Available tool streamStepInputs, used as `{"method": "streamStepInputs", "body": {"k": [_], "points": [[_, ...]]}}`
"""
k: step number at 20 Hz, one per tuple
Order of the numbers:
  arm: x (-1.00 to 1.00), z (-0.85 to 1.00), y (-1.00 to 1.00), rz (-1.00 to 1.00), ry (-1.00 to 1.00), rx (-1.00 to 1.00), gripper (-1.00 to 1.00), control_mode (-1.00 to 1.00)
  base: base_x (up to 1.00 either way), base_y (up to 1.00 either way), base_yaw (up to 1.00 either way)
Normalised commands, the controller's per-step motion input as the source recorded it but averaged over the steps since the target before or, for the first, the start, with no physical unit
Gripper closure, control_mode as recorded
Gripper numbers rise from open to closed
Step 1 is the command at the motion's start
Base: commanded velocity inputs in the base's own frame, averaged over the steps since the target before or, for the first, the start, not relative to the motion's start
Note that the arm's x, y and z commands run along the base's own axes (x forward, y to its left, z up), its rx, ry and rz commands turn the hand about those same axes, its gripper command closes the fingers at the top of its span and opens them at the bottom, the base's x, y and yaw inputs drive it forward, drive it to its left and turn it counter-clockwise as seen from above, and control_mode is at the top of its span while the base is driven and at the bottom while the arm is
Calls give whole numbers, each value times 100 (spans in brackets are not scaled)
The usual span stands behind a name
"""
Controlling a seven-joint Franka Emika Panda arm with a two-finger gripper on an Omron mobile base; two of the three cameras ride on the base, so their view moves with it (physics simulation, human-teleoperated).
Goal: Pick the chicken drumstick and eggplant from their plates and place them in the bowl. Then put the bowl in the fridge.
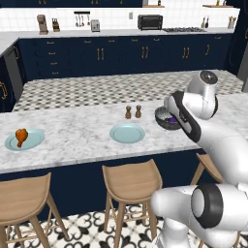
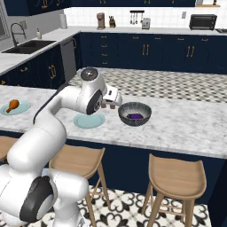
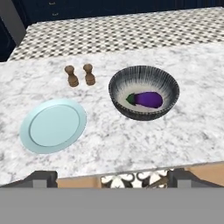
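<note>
A: Noting status. The eggplant [image 3: 148,99] is already lying inside the bowl [image 3: 168,89], which is sitting on the marble counter [image 3: 131,140] toward its far edge, just beside an empty plate [image 3: 52,125]. Its long axis is running roughly flat across the bowl floor, green stem end pointing toward the empty plate.

B: And the gripper [image 3: 111,177]?

A: Fingers are standing spread wide, carrying nothing, hanging back over the near edge of the counter and looking down on bowl and plate.

B: So which step is in hand?

A: I am judging the eggplant half as done and the chicken drumstick [image 1: 21,135] as the step now opening. It is resting on the other plate [image 1: 33,141], well apart from the bowl, close to the far left end of the counter in the left base view.

B: Its orientation?

A: Meaty end is sitting toward the back of the plate, thin bone end pointing toward the near edge; long axis is running roughly front to back.

B: What is the next move calling for?

A: Probably a long sweep left along the counter, then closing the fingers across the drumstick's narrow width. Two small brown shakers [image 3: 80,75] are standing behind the empty plate.
</note>
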Motion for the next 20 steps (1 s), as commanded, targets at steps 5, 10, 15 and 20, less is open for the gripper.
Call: {"method": "streamStepInputs", "body": {"k": [5, 10, 15, 20], "points": [[0, -1, 0, -2, -15, -1, -100, -100, 0, 0, 0], [-2, 0, 0, 0, -1, 0, -100, 100, -6, 37, 0], [0, 0, 0, 0, 0, 0, -100, 100, 0, 99, 0], [0, 0, 0, 0, 0, 0, -100, 100, -3, 100, -1]]}}
